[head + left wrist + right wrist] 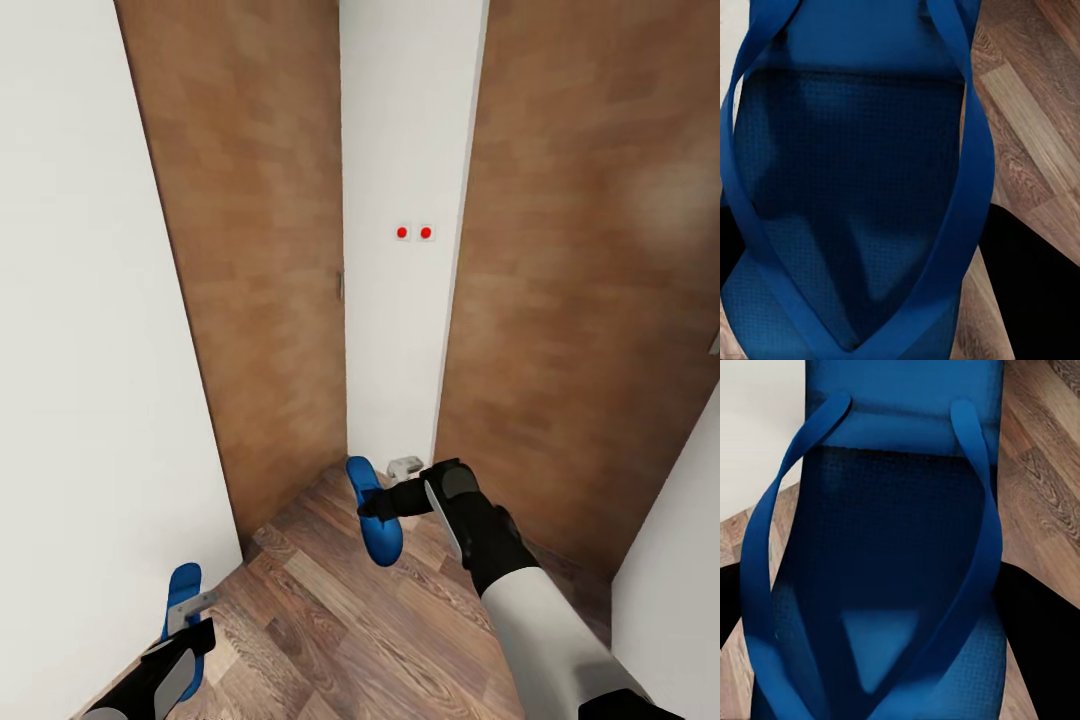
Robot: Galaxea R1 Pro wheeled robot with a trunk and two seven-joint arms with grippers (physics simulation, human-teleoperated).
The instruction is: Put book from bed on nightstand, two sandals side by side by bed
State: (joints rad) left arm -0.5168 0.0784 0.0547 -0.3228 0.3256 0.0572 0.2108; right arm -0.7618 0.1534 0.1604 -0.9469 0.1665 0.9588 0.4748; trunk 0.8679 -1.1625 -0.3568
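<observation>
I'm carrying one blue sandal [375, 510] clamped in my right gripper [372, 507], long axis toward 12 o'clock, another sandal [183, 600] in my left gripper [190, 615].

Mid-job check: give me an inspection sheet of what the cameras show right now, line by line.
Surface: brown wood-plank floor.
Job's things: two blue rubber flip-flop sandals, one at the left gripper, one at the right gripper; both appear carried.
Clutter: nothing seen.
Grippers: left gripper and right gripper each at a sandal; closure cannot be told.
Cables: nothing seen.
Surroundings: white walls, two brown wooden doors, two red dots on the far wall.
</observation>
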